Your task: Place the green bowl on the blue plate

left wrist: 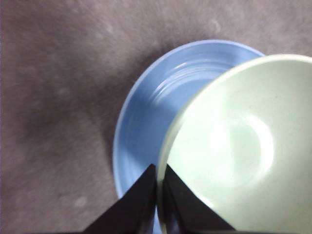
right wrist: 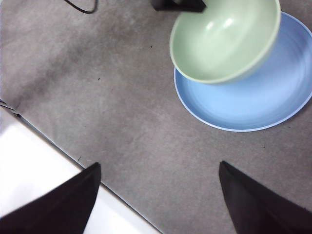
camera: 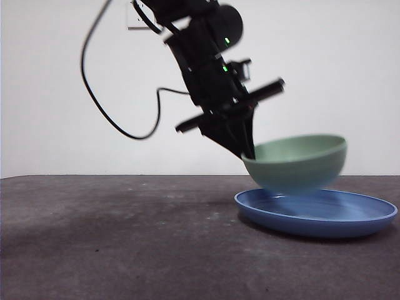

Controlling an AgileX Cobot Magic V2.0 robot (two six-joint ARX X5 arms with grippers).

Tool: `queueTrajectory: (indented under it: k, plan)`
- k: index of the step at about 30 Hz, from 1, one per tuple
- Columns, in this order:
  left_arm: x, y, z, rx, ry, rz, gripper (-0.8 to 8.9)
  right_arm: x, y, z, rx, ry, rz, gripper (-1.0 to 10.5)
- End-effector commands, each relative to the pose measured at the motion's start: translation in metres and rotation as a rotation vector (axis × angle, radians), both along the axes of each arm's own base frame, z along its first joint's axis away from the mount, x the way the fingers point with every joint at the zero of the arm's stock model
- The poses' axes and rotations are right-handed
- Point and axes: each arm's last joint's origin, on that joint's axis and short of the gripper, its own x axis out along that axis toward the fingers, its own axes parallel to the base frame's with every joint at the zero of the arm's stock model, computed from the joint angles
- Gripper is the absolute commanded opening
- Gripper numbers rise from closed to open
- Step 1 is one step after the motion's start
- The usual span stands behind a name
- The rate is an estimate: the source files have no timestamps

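Nearly there: your left gripper [camera: 249, 152] pinches the pale mint-green glossy bowl [camera: 299, 161] by its rim, tilted just over the shallow blue round plate [camera: 315, 212] at lower right; lowering and release remain. Your right gripper [right wrist: 158, 197] waits, spread wide.

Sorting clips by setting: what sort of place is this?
Probably a lab or test bench, not a kitchen: a bare white wall, a plain grey table, and only a green bowl and blue plate, the bowl held by the left gripper.
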Motion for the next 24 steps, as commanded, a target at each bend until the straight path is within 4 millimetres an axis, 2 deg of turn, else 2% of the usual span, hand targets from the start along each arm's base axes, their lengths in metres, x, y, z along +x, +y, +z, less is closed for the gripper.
queueTrajectory:
  k: [1, 9, 24]
  plan:
    - [0.006, -0.014, -0.005, -0.004, -0.001, -0.008, 0.15, 0.001, 0.001, 0.006, 0.009, -0.014, -0.001, 3.9]
    - [0.01, -0.02, -0.02, 0.032, 0.005, 0.0, 0.15, 0.001, 0.001, 0.006, 0.009, -0.014, -0.002, 3.9]
    - [0.001, -0.026, -0.023, 0.058, 0.012, -0.047, 0.29, 0.001, 0.001, 0.006, 0.009, -0.015, -0.002, 3.9]
